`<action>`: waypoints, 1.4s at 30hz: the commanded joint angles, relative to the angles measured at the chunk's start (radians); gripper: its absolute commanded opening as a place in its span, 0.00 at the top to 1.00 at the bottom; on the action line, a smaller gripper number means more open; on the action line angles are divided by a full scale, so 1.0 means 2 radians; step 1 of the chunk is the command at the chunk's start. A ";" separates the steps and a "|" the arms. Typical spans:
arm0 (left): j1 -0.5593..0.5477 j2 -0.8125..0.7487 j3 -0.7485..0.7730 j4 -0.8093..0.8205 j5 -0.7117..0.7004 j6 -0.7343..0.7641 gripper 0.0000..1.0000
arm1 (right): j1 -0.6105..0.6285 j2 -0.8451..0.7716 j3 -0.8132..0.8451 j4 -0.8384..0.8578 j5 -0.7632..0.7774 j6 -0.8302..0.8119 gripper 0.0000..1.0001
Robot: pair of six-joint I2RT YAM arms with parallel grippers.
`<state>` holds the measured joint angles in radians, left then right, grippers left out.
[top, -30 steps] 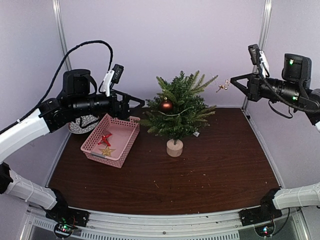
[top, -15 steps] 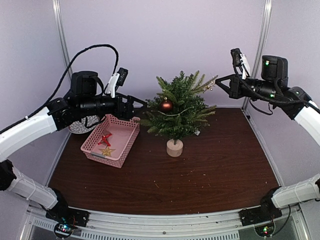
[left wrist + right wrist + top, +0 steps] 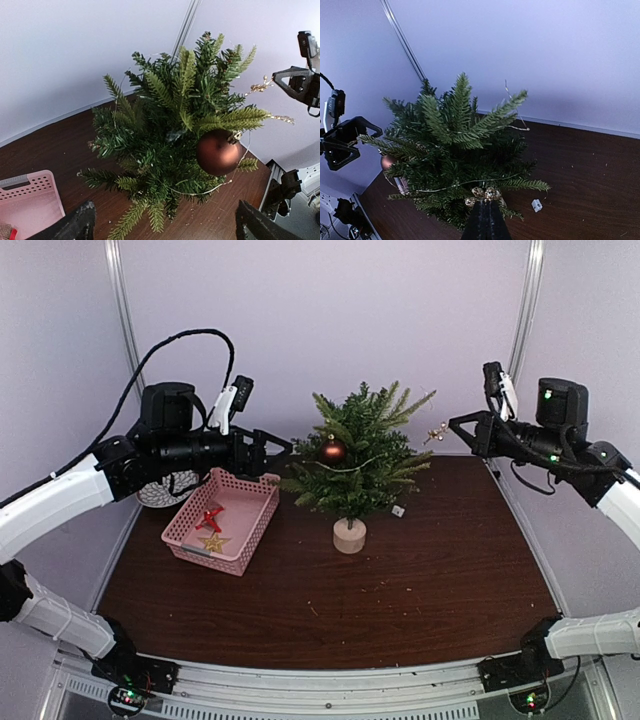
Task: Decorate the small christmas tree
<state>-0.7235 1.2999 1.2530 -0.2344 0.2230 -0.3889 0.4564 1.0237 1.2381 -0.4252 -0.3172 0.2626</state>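
Note:
The small christmas tree (image 3: pixel 355 468) stands mid-table on a pale wooden stump (image 3: pixel 349 536). A brown-red ball (image 3: pixel 332 450) hangs on its left side, and a thin wire loops round its branches. My left gripper (image 3: pixel 285 448) hovers open just left of the tree, level with the ball. In the left wrist view its fingers (image 3: pixel 75 226) stand wide apart with the tree (image 3: pixel 170 140) and the ball (image 3: pixel 218 152) beyond them. My right gripper (image 3: pixel 452 426), to the upper right of the tree, is shut on a small gold glitter ornament (image 3: pixel 435 433). The gold ornament (image 3: pixel 489 193) sits at its tips (image 3: pixel 485 212).
A pink basket (image 3: pixel 255 523) lies left of the tree, holding a red ornament (image 3: pixel 209 517) and a gold star (image 3: pixel 212 541). A round white object (image 3: pixel 160 490) sits behind it. A small white clip (image 3: pixel 398 510) lies on the dark wooden table by the tree's right side.
The right gripper swung in to the treetop with the gold ornament, then drew back right and lower. The left gripper shifted slightly right early on and has since held still.

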 commanded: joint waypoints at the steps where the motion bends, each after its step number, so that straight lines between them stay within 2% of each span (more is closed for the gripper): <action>1: 0.005 -0.003 -0.001 0.023 -0.004 -0.004 0.03 | -0.006 0.010 -0.042 0.055 0.012 0.057 1.00; 9: 0.005 -0.001 0.000 0.025 -0.005 -0.006 0.02 | -0.015 0.044 -0.062 0.112 0.018 0.092 1.00; 14: 0.006 0.000 -0.003 0.025 -0.004 -0.006 0.02 | -0.016 0.044 -0.067 0.129 -0.025 0.085 1.00; 22: 0.008 -0.001 -0.007 0.029 -0.002 -0.006 0.02 | -0.016 0.001 -0.065 0.076 -0.068 0.050 1.00; 26: 0.008 0.004 -0.010 0.036 0.004 -0.009 0.02 | -0.014 0.013 -0.070 0.096 -0.084 0.065 1.00; 31: 0.009 0.006 -0.006 0.036 0.006 -0.007 0.03 | -0.011 0.023 -0.076 0.119 -0.074 0.081 1.00; 42: 0.010 0.010 -0.008 0.038 0.006 -0.006 0.02 | -0.032 0.034 -0.076 0.087 -0.015 0.071 1.00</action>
<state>-0.7120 1.3113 1.2434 -0.2241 0.2256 -0.3969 0.4210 1.0817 1.0801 -0.2459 -0.4004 0.3992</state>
